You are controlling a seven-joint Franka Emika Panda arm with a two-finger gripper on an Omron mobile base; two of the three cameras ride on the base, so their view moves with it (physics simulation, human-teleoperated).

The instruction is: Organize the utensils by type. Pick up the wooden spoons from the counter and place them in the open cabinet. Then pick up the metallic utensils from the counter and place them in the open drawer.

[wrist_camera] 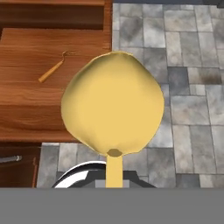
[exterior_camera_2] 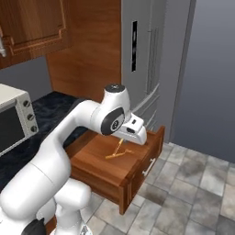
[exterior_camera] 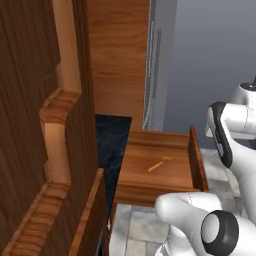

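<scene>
My gripper is shut on the handle of a pale yellow spoon. In the hand view its round bowl points away from me. The spoon hangs above the open wooden drawer, toward the drawer's front right corner. On the drawer's floor lies a small utensil with an orange handle and a thin wire tip; it also shows in the base views. Counter utensils are out of view.
A wooden cabinet door stands close on the left. A dark counter runs behind the drawer, with a toaster oven on it. A grey fridge rises behind, and grey floor tiles lie to the drawer's right.
</scene>
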